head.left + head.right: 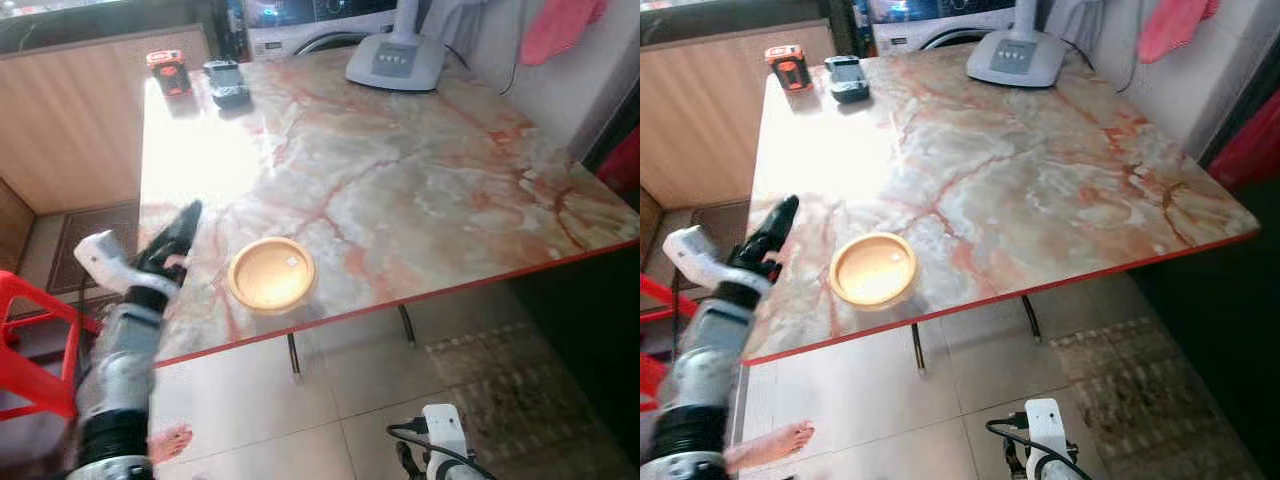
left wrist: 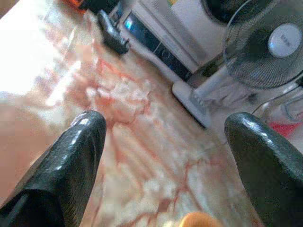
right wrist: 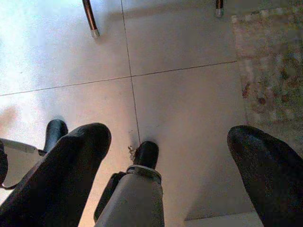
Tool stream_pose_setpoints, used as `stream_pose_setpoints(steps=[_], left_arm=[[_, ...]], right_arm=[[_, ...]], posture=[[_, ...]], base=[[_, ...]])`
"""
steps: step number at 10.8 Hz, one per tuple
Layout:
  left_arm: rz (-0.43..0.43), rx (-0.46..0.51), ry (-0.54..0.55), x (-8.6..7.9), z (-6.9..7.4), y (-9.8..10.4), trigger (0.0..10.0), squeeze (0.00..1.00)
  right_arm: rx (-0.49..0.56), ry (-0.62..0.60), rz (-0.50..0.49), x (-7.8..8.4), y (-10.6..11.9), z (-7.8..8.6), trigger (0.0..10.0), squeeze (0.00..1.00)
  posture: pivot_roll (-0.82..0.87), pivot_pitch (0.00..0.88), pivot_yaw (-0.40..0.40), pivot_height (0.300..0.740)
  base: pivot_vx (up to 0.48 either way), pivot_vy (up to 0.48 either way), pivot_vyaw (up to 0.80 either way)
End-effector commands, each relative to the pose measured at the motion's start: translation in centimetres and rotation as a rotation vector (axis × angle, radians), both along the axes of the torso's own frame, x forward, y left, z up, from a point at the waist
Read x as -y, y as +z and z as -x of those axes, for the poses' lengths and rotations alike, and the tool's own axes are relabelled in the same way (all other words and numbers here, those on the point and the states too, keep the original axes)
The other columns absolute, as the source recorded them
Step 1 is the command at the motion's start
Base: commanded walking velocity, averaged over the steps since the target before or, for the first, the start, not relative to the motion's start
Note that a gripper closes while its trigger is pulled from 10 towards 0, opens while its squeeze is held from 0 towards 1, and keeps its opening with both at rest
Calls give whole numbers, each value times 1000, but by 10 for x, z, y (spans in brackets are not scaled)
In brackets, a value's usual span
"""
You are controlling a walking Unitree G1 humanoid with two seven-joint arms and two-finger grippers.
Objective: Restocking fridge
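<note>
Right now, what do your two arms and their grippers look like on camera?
The left arm is a silver metallic cylinder with a ribbed black collar low down, a white wrist housing and glossy black tapered fingers. The left gripper shows two rounded, shiny black fingertips with a faint weave texture. The right arm has a white housing with a black cable looping off it; the right gripper has matching black fingers.

Broad bare marble table (image 1: pixel 400 190) beyond bowl (image 1: pixel 271 273); far-edge fan base (image 1: pixel 396 62), perhaps chargers (image 1: pixel 226 82).

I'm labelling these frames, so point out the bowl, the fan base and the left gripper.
bowl (image 1: pixel 271 272): left eye view, inside centre.
fan base (image 1: pixel 396 63): left eye view, control panel.
left gripper (image 2: pixel 163 137): left wrist view, between fingertips.
</note>
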State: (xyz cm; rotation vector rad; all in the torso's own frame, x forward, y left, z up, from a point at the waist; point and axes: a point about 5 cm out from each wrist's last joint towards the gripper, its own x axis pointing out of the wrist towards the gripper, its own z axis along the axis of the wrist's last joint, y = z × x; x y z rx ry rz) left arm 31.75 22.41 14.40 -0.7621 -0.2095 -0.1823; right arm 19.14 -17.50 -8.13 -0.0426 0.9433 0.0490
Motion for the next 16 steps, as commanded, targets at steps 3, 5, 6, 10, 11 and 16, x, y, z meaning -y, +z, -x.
stream_pose_setpoints(steps=[3,5,6,10,11,16], left_arm=[[-29,-112,-159,30,-3,-30,10000,0],[-29,-125,-210,39,-10,-32,10000,0],[-31,-132,-225,41,-11,-33,10000,0],[-94,-196,-293,51,-8,-48,10000,0],[-122,-209,-309,55,-7,-51,10000,0],[-185,-228,-347,65,-7,-57,0,0]], right_arm=[[-12,12,2,-2,-2,2,10000,0],[-7,13,2,-3,-1,1,10000,0],[-5,13,1,-4,-1,1,10000,0],[-4,20,5,-3,0,0,10000,0],[-4,23,7,-3,0,0,10000,0],[-6,35,18,-3,0,0,10000,0]], posture=[[111,119,16,740],[111,113,24,740],[112,111,28,740],[112,113,24,740],[112,111,22,740],[110,90,25,740]], base=[[0,0,0],[0,0,0],[0,0,0],[0,0,0],[0,0,0],[0,0,0]])
